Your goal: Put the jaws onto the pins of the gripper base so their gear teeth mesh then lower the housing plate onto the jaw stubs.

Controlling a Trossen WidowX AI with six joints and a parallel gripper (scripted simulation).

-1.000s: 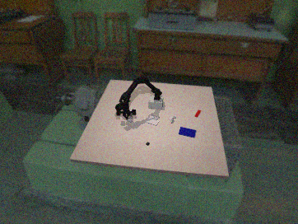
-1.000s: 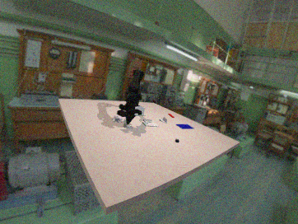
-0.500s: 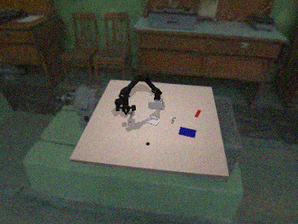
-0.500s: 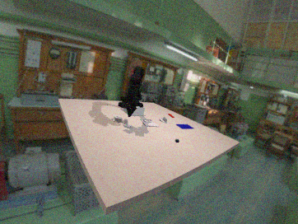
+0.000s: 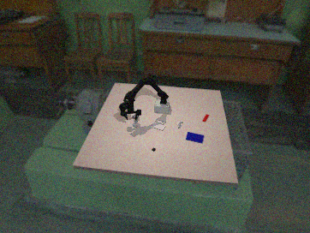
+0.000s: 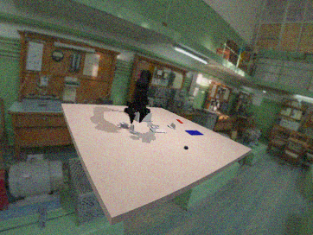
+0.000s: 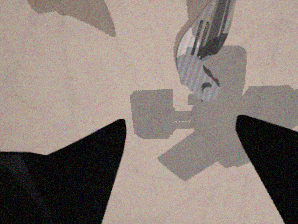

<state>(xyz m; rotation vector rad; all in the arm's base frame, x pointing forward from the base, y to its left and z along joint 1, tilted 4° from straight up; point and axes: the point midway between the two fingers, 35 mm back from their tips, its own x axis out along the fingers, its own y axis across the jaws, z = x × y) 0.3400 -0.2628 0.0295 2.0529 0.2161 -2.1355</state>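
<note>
My gripper (image 5: 136,116) (image 6: 136,121) (image 7: 180,123) is open with nothing between its fingers, low over the table. A grey jaw (image 7: 192,72) with ribbed gear teeth lies just beyond the fingertips in the wrist view, nearer the right finger. Another small grey piece (image 5: 180,125) (image 6: 171,125), probably the other jaw, lies apart from the gripper. A pale flat piece (image 5: 160,126) lies between them. A larger grey piece (image 5: 162,108) is beside the arm's foot. Which of these last two is the base and which the housing plate, I cannot tell; pins and stubs are too small to see.
A blue rectangle (image 5: 194,137) (image 6: 194,132), a red strip (image 5: 205,117) (image 6: 179,121) and a small black object (image 5: 153,149) (image 6: 186,148) are on the pale table top (image 5: 116,156) (image 6: 130,186). The arm's shadow falls across the pieces near the gripper.
</note>
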